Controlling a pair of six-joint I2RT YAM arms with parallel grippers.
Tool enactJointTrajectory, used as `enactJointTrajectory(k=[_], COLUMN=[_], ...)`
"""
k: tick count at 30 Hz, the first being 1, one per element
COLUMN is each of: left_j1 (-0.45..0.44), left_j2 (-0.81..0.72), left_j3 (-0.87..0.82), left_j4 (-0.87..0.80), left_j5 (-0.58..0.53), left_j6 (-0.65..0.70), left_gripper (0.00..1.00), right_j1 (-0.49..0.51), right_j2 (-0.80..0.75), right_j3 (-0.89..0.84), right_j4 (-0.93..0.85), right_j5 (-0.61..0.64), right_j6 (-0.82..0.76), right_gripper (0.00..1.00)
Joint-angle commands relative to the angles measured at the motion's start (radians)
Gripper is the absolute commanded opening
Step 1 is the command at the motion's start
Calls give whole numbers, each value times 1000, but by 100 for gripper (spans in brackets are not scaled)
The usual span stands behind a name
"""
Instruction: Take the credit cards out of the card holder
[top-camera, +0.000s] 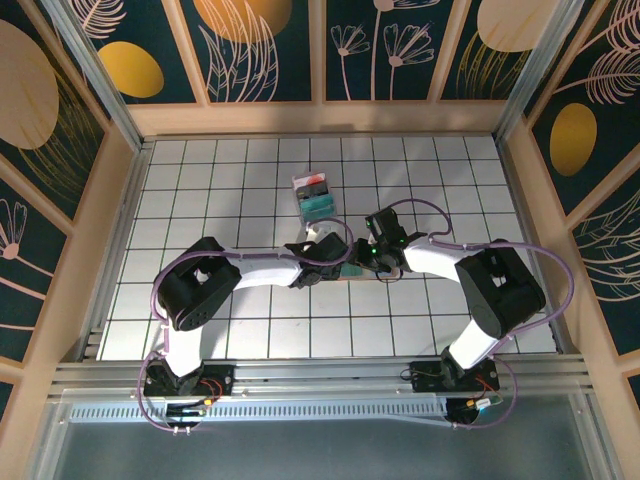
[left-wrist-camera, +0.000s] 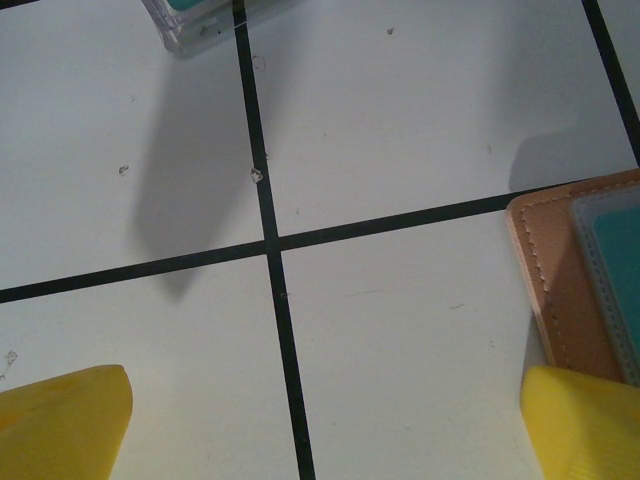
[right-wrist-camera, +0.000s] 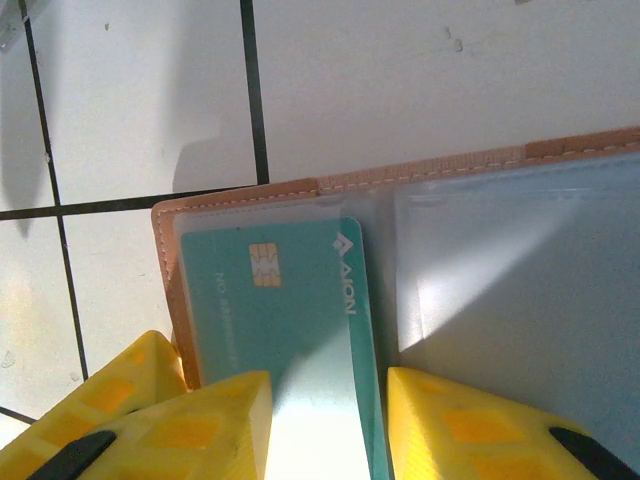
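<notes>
The card holder (top-camera: 372, 272) lies open and flat on the table between my two grippers. Its tan stitched rim (right-wrist-camera: 420, 175) frames clear inner sleeves. A teal credit card (right-wrist-camera: 290, 300) with a gold chip sits in the left sleeve, its right edge standing out past the sleeve. My right gripper (right-wrist-camera: 330, 420) hovers low over this card, its yellow fingers apart and the card lying flat beneath the gap. My left gripper (left-wrist-camera: 325, 425) is wide open over bare table. Its right fingertip (left-wrist-camera: 585, 425) is at the corner of the card holder (left-wrist-camera: 560, 290).
A teal rectangular pack (top-camera: 315, 198) with red and black parts lies on the white gridded table behind the grippers, and its clear corner (left-wrist-camera: 200, 15) shows at the top of the left wrist view. Wooden walls surround the table.
</notes>
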Motion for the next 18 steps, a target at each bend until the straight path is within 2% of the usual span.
enactJointTrajectory(k=[1, 16, 18], left_j1=[-2, -2, -2], left_j2=[17, 54, 53], left_j3=[-15, -17, -17], left_j4=[-55, -38, -43], left_j5=[-8, 22, 18], left_j6=[-10, 3, 3], left_gripper=[99, 99, 99], right_j1=[2, 1, -27], right_j2=[-4, -31, -42], right_j3=[-23, -29, -34], right_j4=[-9, 62, 83], right_j5=[5, -103, -130], right_j6=[15, 34, 39], right_gripper=[36, 38, 37])
